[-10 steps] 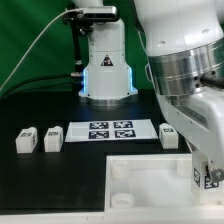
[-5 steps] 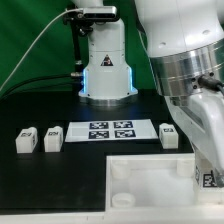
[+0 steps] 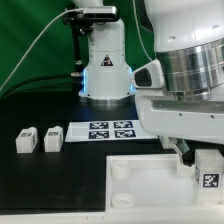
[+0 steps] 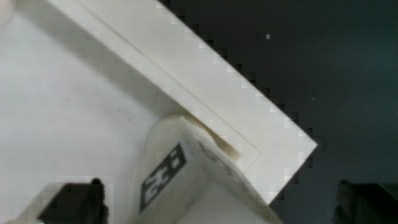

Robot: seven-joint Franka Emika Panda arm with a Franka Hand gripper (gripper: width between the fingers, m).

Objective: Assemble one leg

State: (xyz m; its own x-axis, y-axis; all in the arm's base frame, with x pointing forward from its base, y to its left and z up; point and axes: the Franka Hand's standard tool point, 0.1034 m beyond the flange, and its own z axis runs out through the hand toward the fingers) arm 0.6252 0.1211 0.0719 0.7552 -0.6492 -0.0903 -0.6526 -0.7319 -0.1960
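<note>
A leg (image 3: 208,177), a small white block with a square marker, stands at the near right corner of the large white tray-like piece (image 3: 150,172). My gripper (image 3: 200,158) hangs over it, mostly hidden by the arm. In the wrist view the leg (image 4: 173,178) sits between my two dark fingers (image 4: 71,202), which stand wide apart and clear of its sides, so the gripper (image 4: 217,205) is open. The tray piece's raised rim (image 4: 222,95) runs diagonally past the leg. Two more legs (image 3: 26,140) (image 3: 53,137) lie at the exterior view's left.
The marker board (image 3: 110,130) lies behind the tray piece, in front of the arm's white base (image 3: 107,70). My arm's large body (image 3: 190,90) fills the exterior view's right and covers the table behind that corner. Black tabletop lies around the parts.
The gripper's hand has turned and reaches further toward the exterior view's left, now hiding a leg that lay by the marker board's right end. The leg at the tray corner has barely moved.
</note>
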